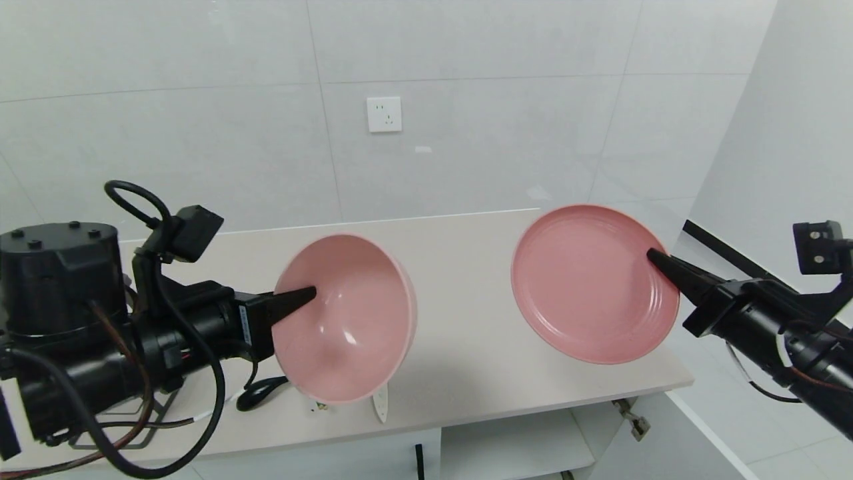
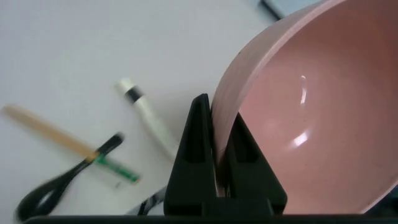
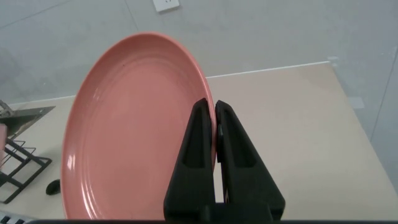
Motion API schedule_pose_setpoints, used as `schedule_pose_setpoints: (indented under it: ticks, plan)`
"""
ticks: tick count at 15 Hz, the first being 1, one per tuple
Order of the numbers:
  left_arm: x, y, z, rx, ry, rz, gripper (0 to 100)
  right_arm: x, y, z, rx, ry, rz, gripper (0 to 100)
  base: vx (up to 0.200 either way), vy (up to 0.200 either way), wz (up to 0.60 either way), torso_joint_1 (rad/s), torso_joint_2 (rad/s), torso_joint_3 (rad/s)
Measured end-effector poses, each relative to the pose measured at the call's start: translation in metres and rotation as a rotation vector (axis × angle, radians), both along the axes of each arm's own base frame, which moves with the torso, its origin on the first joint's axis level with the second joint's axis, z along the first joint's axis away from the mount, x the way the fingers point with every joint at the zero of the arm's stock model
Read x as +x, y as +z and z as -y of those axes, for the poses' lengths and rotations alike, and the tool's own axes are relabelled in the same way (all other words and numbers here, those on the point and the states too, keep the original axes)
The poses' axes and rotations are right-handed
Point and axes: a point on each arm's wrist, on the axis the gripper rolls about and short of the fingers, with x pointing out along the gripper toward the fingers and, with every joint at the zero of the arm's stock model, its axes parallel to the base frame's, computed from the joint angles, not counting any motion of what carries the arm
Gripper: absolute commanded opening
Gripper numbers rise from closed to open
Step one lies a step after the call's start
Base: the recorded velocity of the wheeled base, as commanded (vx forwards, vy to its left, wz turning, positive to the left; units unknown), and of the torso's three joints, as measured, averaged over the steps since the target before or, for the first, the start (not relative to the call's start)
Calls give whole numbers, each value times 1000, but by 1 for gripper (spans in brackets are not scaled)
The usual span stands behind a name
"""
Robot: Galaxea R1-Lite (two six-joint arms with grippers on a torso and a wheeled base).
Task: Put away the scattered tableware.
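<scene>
Left gripper (image 1: 310,293) is clamped on the rim of the pink bowl (image 1: 353,320), one finger inside the wall and one outside. It holds the bowl tipped on edge above the left half of the counter (image 1: 466,333), clear of the surface. The right gripper (image 1: 652,255) pinches the rim of the pink plate (image 1: 586,287) in the same way, and the plate hangs nearly upright above the counter's right end, well apart from the bowl.

Both pieces look lifted and ready to carry, so the step in hand is most likely transport to the black wire rack (image 3: 22,165) at the counter's left end.

Each grip is a narrow pinch at the very edge, with the whole weight hanging off to one side. A quick swing or a sudden stop could twist the dish between the fingers, the deeper bowl most of all. Travel should be slow and the wrists steady.

- Bring one arm across the counter at a time, so that bowl and plate never meet in mid-air.
- Stay high over the loose cutlery (image 2: 149,118) lying on the counter under the bowl.
- Lower the plate edge-first and release only once the rack bears it — not before.
</scene>
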Motion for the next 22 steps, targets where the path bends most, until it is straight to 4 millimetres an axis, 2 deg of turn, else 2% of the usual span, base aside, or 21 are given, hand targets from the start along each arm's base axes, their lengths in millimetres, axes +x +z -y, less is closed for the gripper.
schedule_pose_setpoints:
  ticks: [3,8,12,15,18,22]
  plan:
    - [-9,-4,-3,-61,-84,42,0,-3,-2,0,4,5,-14,0,0,0,0,0,0,0]
    - [-11,-8,-6,-158,-71,104,0,-6,0,-5,12,30,-7,0,0,0,0,0,0,0]
    - [-19,-29,-11,-123,-40,68,0,-10,2,-5,12,37,2,0,0,0,0,0,0,0]
    - [-16,-37,-14,-99,14,93,0,-11,2,-9,2,54,6,0,0,0,0,0,0,0]
    - [-14,-33,-15,-153,60,248,0,-13,3,-14,-2,79,13,0,0,0,0,0,0,0]
    - [-20,-35,-10,-154,113,310,0,-14,4,-14,-48,81,41,0,-200,0,0,10,7,2]
